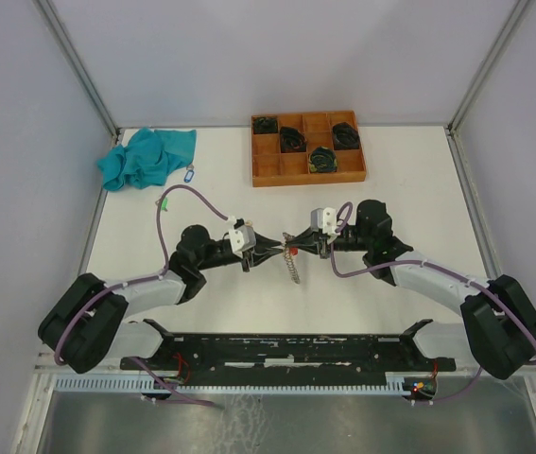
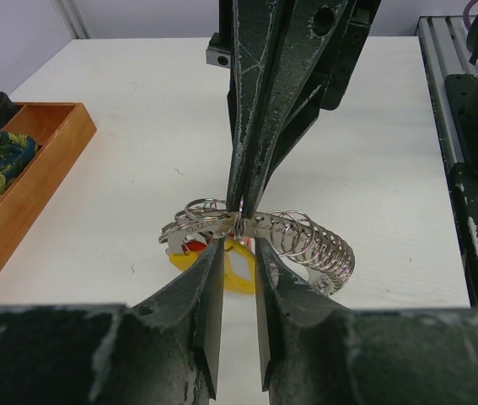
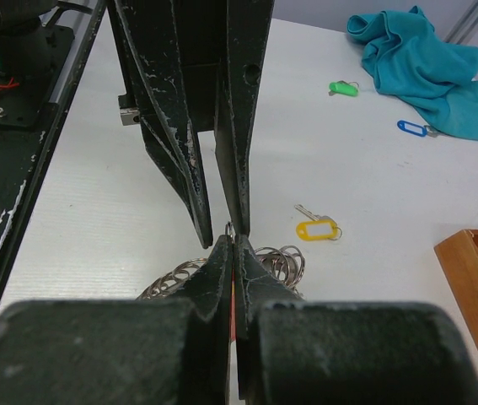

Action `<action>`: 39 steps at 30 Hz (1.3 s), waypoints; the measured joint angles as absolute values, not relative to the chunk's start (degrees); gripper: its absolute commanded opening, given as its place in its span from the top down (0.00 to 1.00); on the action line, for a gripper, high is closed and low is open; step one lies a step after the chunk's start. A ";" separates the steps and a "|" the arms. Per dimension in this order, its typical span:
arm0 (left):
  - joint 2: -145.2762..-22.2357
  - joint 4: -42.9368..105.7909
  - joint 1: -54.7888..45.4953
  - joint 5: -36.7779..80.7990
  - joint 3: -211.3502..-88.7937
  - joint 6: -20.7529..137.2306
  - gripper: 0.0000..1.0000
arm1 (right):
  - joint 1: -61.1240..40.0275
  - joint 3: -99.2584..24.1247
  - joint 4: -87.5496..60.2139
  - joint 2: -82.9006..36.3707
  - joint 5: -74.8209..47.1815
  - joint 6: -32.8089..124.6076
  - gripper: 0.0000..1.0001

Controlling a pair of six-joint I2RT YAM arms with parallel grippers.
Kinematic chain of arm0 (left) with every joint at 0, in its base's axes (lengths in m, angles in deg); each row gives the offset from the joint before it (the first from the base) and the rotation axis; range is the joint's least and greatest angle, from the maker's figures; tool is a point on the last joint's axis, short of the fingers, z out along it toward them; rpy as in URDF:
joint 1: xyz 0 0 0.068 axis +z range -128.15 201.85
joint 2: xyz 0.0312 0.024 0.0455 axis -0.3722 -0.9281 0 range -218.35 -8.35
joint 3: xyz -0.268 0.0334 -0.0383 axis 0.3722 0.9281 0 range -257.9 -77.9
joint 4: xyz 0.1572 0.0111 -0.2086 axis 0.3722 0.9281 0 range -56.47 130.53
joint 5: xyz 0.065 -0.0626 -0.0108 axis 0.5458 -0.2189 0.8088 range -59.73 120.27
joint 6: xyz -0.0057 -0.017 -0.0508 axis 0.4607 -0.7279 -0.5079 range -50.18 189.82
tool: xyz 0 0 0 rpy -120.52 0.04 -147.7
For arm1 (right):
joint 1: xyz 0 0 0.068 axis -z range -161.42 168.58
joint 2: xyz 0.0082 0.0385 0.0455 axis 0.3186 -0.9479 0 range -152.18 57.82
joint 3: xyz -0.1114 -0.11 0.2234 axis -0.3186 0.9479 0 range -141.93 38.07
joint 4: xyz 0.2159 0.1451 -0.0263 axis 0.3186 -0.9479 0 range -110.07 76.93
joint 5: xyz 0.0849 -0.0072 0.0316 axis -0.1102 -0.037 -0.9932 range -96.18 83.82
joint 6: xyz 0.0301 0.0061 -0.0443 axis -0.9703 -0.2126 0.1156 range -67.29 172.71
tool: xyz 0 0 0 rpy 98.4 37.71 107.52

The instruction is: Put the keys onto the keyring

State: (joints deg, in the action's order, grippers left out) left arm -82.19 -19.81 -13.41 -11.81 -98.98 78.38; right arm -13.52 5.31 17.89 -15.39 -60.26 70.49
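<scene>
White table (image 1: 419,189) carries a wooden tray (image 1: 291,180), teal cloth (image 1: 145,156), blue-tagged key (image 1: 189,174), green-tagged key (image 1: 165,201)

No word, number or brand mark can be read anywhere. In the right wrist view the yellow key tag (image 3: 317,229), near four o'clock of centre, shows a blank face. The green key tag (image 3: 341,88) and blue key tag (image 3: 409,127), toward one o'clock, are possibly too small to show fine print. The keyring (image 2: 310,240) and the wooden tray (image 1: 286,180), at twelve o'clock from above, show no legible stamp.
</scene>
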 measured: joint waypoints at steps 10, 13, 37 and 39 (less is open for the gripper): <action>-83.33 -22.46 -13.44 -12.32 -99.46 75.38 0.82 | -13.56 5.31 18.26 -15.90 -61.25 70.08 0.99; -83.72 -23.09 -13.48 -12.86 -99.60 74.51 0.92 | -13.56 5.31 18.30 -16.18 -61.23 70.08 0.99; -80.82 30.85 -25.85 7.05 -122.70 93.02 0.97 | -13.78 -1.26 -14.02 -7.88 -50.45 87.39 0.71; -81.82 34.26 -27.90 11.94 -124.91 93.13 0.97 | -13.78 -0.98 -13.59 -7.66 -47.78 86.10 0.65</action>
State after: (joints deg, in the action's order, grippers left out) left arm -81.82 34.26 -27.90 11.94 -124.91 93.13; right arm -13.78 -0.98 -13.59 -7.66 -47.78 86.10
